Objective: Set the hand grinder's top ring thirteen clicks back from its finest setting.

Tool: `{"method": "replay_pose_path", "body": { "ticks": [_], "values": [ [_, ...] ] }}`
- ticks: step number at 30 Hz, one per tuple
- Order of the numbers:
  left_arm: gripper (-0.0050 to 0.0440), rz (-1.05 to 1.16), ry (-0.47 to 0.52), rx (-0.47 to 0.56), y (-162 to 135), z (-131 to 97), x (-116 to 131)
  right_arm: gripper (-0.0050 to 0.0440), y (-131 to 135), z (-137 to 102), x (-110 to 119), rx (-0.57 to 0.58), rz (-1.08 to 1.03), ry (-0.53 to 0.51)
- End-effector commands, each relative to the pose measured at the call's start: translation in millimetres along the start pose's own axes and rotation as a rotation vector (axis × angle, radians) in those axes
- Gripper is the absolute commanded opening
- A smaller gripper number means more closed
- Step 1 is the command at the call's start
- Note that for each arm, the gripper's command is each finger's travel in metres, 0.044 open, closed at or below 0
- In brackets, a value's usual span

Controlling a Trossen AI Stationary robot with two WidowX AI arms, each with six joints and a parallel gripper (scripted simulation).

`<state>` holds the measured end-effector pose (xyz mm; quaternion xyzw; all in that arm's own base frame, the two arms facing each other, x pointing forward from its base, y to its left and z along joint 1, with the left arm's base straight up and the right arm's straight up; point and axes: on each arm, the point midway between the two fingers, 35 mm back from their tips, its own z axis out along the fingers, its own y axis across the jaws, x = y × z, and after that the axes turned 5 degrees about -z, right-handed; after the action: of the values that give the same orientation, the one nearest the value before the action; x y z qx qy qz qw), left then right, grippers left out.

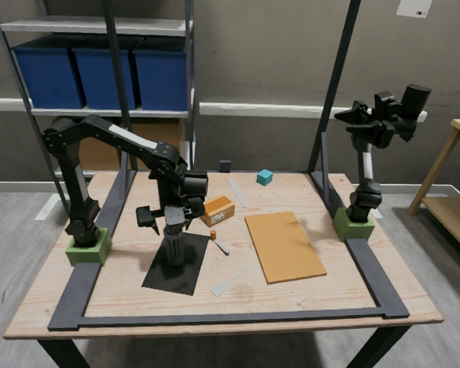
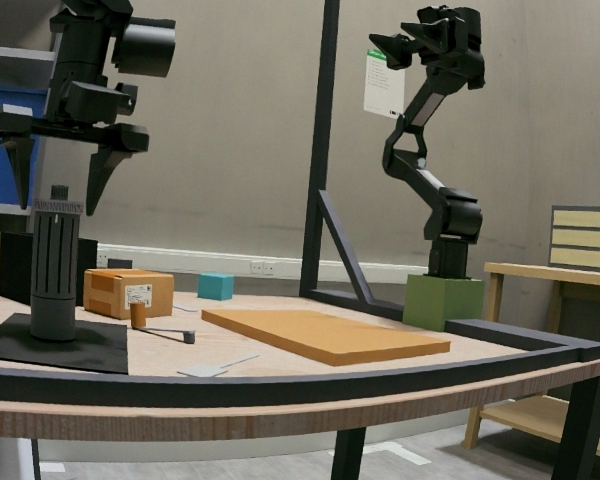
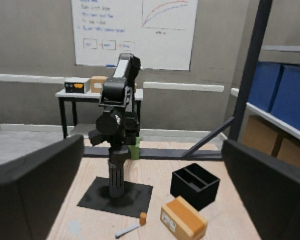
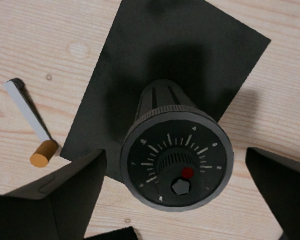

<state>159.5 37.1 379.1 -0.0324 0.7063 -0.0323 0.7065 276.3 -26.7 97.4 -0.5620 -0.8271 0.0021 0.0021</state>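
The dark grey grinder [image 1: 175,253] [image 2: 54,268] [image 3: 116,182] stands upright on its black mat [image 1: 155,280] [image 2: 104,353] [image 3: 140,197] [image 4: 237,45]. Its top ring [image 2: 58,207] [image 4: 126,160] surrounds a dial with pale ticks and numbers. A red dot [image 4: 188,173] shows beside the central pentagonal shaft end [image 4: 180,186]. My right gripper [image 1: 172,231] [image 2: 57,209] [image 4: 175,155] points down and is open, one finger on each side of the ring with gaps between. My left gripper [image 1: 341,122] [image 2: 386,29] [image 3: 154,144] is open and empty, raised high away from the grinder.
A crank with an orange knob [image 1: 213,234] [image 2: 138,315] [image 3: 142,218] [image 4: 44,153] lies beside the mat. A cardboard box [image 1: 219,209] [image 2: 158,291] [image 3: 184,220], black divided bin [image 3: 195,187], teal cube [image 1: 264,177] [image 2: 215,286], orange board [image 1: 284,245] [image 2: 321,333] and pale spatula [image 1: 219,289] [image 2: 203,370] are around.
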Motion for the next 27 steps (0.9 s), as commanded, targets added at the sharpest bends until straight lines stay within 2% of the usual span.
{"method": "replay_pose_path", "body": {
  "ticks": [1,4,7,16,18,20,27],
  "values": [
    [0.04,0.009,-0.002,0.002,-0.5,0.1,-3.3,0.04,3.6,-8.8,-1.6,-0.031,0.003,-0.017],
    [0.04,0.009,-0.002,0.002,-0.5,0.1,-3.3,0.04,3.7,-8.8,-1.6,-0.031,-0.018,-0.017],
    [0.04,0.009,-0.002,0.002,-0.5,0.1,-3.3,0.04,5.2,-9.2,-2.3,-0.03,-0.242,-0.019],
    [0.04,0.009,-0.002,0.002,-0.5,0.1,-3.3,0.04,6.0,-8.9,-2.5,-0.026,-0.672,-0.019],
    [0.04,0.009,-0.002,0.002,-0.5,0.1,-3.3,0.04,6.0,-8.9,-2.5,-0.026,-0.672,-0.019],
    [0.04,0.009,-0.002,0.002,-0.5,0.1,-3.3,0.04,6.2,-9.4,-2.7,-0.026,-0.767,-0.021],
    [0.04,0.009,-0.002,0.002,-0.5,0.1,-3.3,0.04,5.5,-8.8,-2.8,-0.023,-0.775,-0.022]
  ]
}}
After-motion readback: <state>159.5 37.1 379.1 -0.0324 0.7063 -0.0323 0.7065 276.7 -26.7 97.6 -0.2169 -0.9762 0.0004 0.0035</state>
